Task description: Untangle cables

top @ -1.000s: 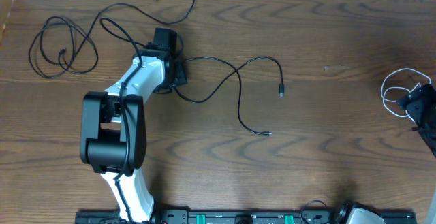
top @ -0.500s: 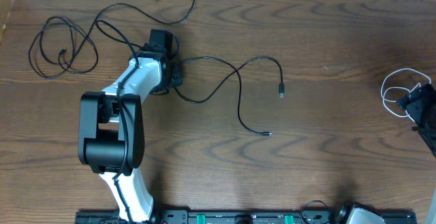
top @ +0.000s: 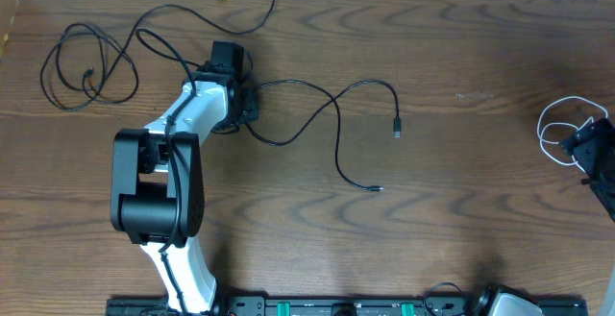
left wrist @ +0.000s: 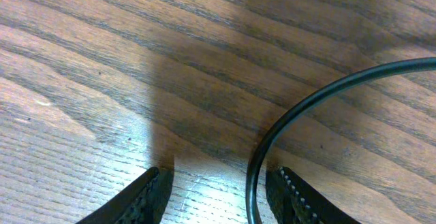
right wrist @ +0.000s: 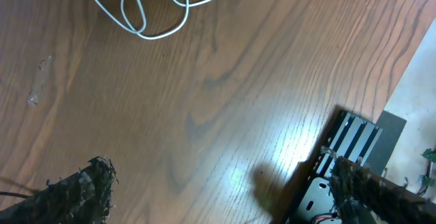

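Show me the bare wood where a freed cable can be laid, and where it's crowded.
Widest free patch of the table: between the mid-table black plugs and the white cable. Also free: the front strip right of the left arm. Crowded: the back-left corner, with looped black cables by that arm.

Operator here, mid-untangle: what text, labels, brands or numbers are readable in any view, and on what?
None: no view shows readable text.
Black cable, white cable, wooden table: no markings visible.
Rail at the overhead view's bottom edge: any marks are too small to read.
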Robot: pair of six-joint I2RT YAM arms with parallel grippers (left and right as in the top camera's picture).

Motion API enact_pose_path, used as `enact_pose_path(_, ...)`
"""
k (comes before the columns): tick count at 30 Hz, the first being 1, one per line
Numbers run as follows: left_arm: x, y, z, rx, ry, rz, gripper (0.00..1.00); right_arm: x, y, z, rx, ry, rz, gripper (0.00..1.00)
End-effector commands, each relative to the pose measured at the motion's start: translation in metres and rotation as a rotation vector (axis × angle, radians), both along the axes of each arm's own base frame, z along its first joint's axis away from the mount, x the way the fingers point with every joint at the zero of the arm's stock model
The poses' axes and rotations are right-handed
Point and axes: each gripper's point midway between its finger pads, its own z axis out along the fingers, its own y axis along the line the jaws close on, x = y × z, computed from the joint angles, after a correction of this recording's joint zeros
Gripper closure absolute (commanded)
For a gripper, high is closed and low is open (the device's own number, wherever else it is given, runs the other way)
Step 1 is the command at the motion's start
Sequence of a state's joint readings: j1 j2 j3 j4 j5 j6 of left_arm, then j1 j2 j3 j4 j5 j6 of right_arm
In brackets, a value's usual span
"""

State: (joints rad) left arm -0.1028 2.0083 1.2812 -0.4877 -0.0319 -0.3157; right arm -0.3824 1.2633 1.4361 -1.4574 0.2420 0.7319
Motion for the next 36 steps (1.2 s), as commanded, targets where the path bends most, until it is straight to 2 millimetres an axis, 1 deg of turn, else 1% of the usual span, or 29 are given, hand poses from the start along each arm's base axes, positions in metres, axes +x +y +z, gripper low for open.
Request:
enact_pose_path(1, -0.017, 0.001, -0.034, 0.007, 0.095, -0.008, 0.56, -0.002, -0.002, 0.001, -0.006, -0.003, -0.022, 0.01)
enact_pose_path(4, -0.017, 0.001, -0.036, 0.008, 0.097, -0.009, 0.76, -0.002, -0.002, 0.001, -0.006, -0.003, -0.022, 0.01)
enact_pose_path(5, -0.016, 0.001, -0.035, 0.008, 0.093, -0.008, 0.81, -0.002, -0.002, 0.001, -0.006, -0.003, -0.022, 0.01)
enact_pose_path(6, -0.016, 0.001, -0.034, 0.008, 0.092, -0.009, 0.91, -0.002, -0.002, 0.001, -0.006, -0.003, -0.022, 0.01)
enact_pose_path(10, -0.012, 0.001, -0.024, 0.005, 0.069, -0.009, 0.93, -0.002, -0.002, 0.001, -0.006, -0.003, -0.022, 0.01)
enact_pose_path(13, 0.0, 0.006, 0.003, 0.029, -0.006, 0.001, 0.93, -0.002, -0.002, 0.001, -0.006, -0.003, -0.022, 0.01)
enact_pose_path(15, 0.009, 0.014, 0.025, 0.068, -0.064, 0.017, 0.93, -0.002, -0.002, 0.001, -0.006, -0.003, -0.022, 0.01)
enact_pose_path(16, 0.014, 0.018, 0.042, 0.092, -0.105, 0.007, 0.92, -0.002, -0.002, 0.001, -0.006, -0.003, -0.022, 0.01)
enact_pose_path(19, 0.022, 0.027, 0.08, 0.152, -0.189, -0.045, 0.93, -0.002, -0.002, 0.001, -0.006, -0.003, -0.022, 0.01)
enact_pose_path(22, 0.021, 0.05, 0.124, 0.236, -0.276, -0.003, 0.93, -0.002, -0.002, 0.001, -0.006, -0.003, -0.022, 0.01)
enact_pose_path(24, 0.017, 0.068, 0.147, 0.274, -0.321, 0.046, 0.92, -0.002, -0.002, 0.001, -0.006, -0.003, -0.021, 0.01)
enact_pose_path(25, 0.015, 0.077, 0.155, 0.288, -0.335, 0.069, 0.93, -0.002, -0.002, 0.001, -0.006, -0.003, -0.021, 0.01)
enact_pose_path(27, 0.009, 0.09, 0.165, 0.28, -0.343, 0.1, 0.92, -0.002, -0.002, 0.001, -0.006, -0.003, -0.022, 0.01)
enact_pose_path(28, 0.005, 0.093, 0.165, 0.262, -0.333, 0.103, 0.92, -0.002, -0.002, 0.001, -0.006, -0.003, -0.022, 0.01)
enact_pose_path(29, 0.0, 0.093, 0.16, 0.233, -0.309, 0.1, 0.92, -0.002, -0.002, 0.001, -0.006, -0.003, -0.022, 0.01)
enact_pose_path(30, -0.004, 0.09, 0.155, 0.199, -0.286, 0.09, 0.91, -0.002, -0.002, 0.001, -0.006, -0.003, -0.022, 0.01)
enact_pose_path(32, -0.012, 0.077, 0.141, 0.109, -0.234, 0.057, 0.67, -0.002, -0.002, 0.001, -0.006, -0.003, -0.022, 0.01)
enact_pose_path(33, -0.015, 0.07, 0.135, 0.066, -0.219, 0.042, 0.53, -0.002, -0.002, 0.001, -0.006, -0.003, -0.022, 0.01)
enact_pose_path(35, -0.019, 0.053, 0.126, -0.022, -0.196, 0.005, 0.33, -0.002, -0.002, 0.001, -0.006, -0.003, -0.022, 0.01)
enact_pose_path(36, -0.02, 0.044, 0.123, -0.07, -0.19, -0.013, 0.21, -0.002, -0.002, 0.001, -0.006, -0.003, -0.022, 0.01)
